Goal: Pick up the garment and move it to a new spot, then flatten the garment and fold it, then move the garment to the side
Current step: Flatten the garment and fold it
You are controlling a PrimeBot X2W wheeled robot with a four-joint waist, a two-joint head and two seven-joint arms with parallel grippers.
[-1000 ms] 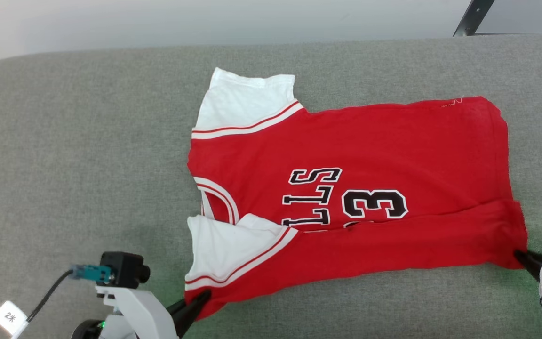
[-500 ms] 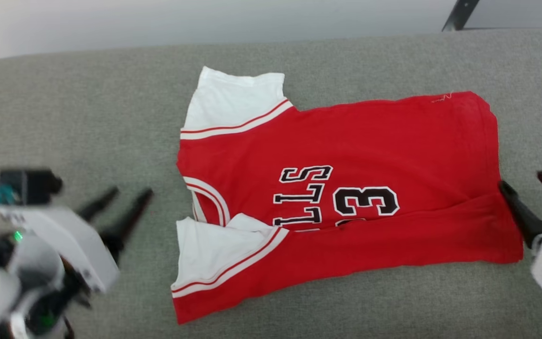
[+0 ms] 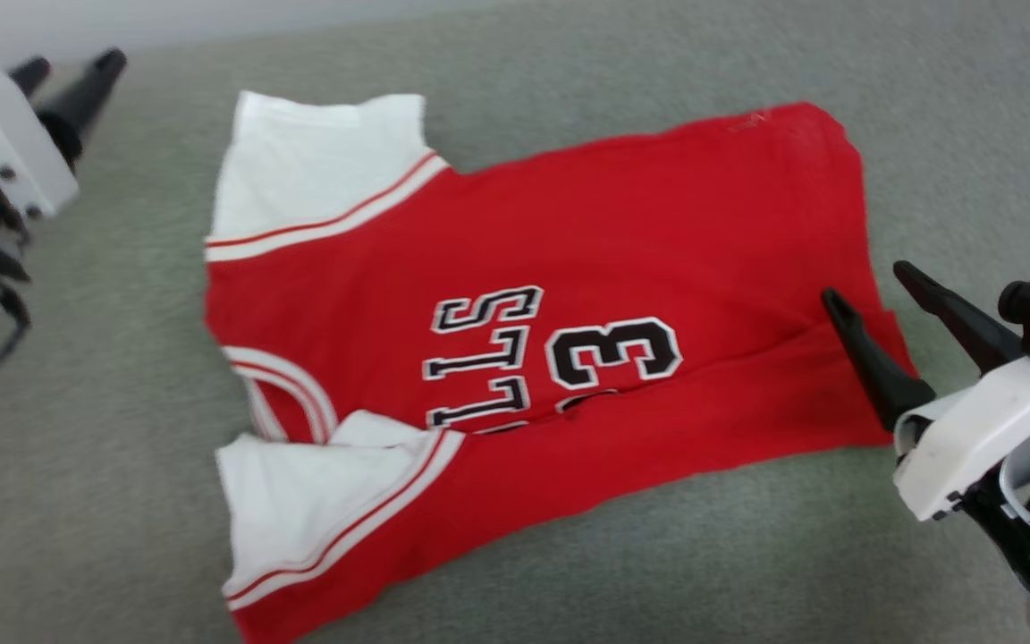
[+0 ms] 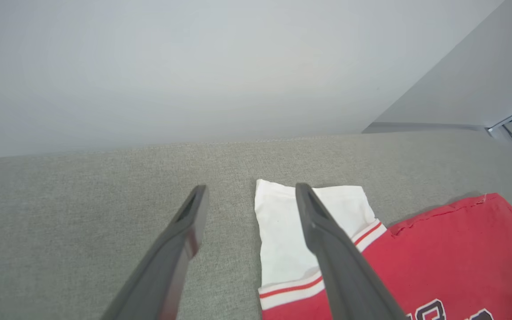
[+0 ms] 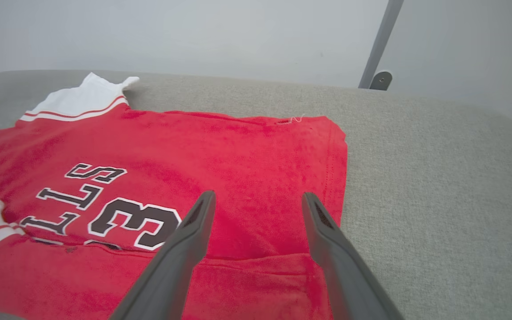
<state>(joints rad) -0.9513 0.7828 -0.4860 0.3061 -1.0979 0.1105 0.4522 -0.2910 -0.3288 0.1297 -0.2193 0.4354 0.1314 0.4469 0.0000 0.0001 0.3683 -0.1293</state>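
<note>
**A:** Red jersey lies spread on the grey cloth surface, with the collar end left and the hem right. Its near long edge is turned over in a band that covers part of the lettering.

**B:** And the claws?

**A:** Both are wide and empty. The left claw hangs at the far left, apart from the white far sleeve. The right claw hovers over the hem at the right end of the band.

**B:** So one lengthwise fold looks done. I'd judge the far edge comes next.

**A:** Agreed. Pinch the far sleeve at its striped trim and the far hem corner together, catching both layers. Lift only just clear, then carry both ends toward the near side level, so the new crease runs parallel to the band.

**B:** Risks?

**A:** The near sleeve sits rumpled by the collar, so an uneven pull would likely skew everything. The knit looks thin and slippery, so close fully before lifting.
</note>
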